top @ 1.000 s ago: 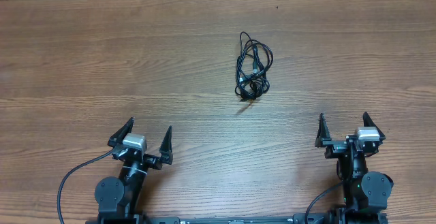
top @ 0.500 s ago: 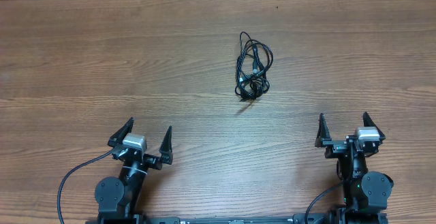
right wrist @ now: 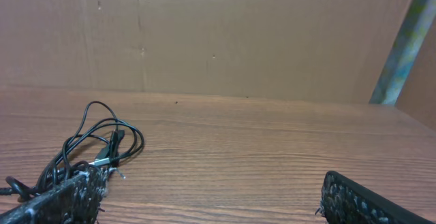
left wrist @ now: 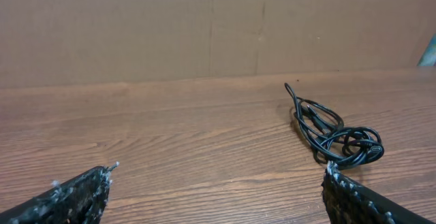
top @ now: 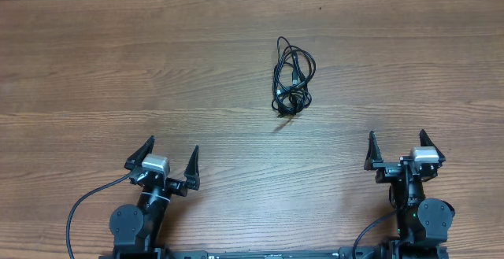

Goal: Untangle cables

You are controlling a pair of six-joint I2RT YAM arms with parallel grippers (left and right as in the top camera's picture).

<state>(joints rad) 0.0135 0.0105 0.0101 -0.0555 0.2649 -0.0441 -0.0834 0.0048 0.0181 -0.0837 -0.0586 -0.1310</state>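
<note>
The cables (top: 290, 78) lie as one small knotted bundle of thin black cords on the wooden table (top: 94, 70), a little right of centre and toward the far side. From the left wrist the bundle (left wrist: 332, 132) shows ahead on the right; from the right wrist it (right wrist: 88, 149) sits ahead on the left, with a small metal plug end showing. My left gripper (top: 168, 157) stands open near the front edge at the left, well short of the bundle. My right gripper (top: 397, 148) stands open at the front right, nothing between its fingers.
A brown cardboard wall (left wrist: 204, 26) runs along the table's far edge. Thick black arm cables (top: 79, 208) loop beside the left arm's base at the front. A grey-green upright strip (right wrist: 405, 40) stands at the far right.
</note>
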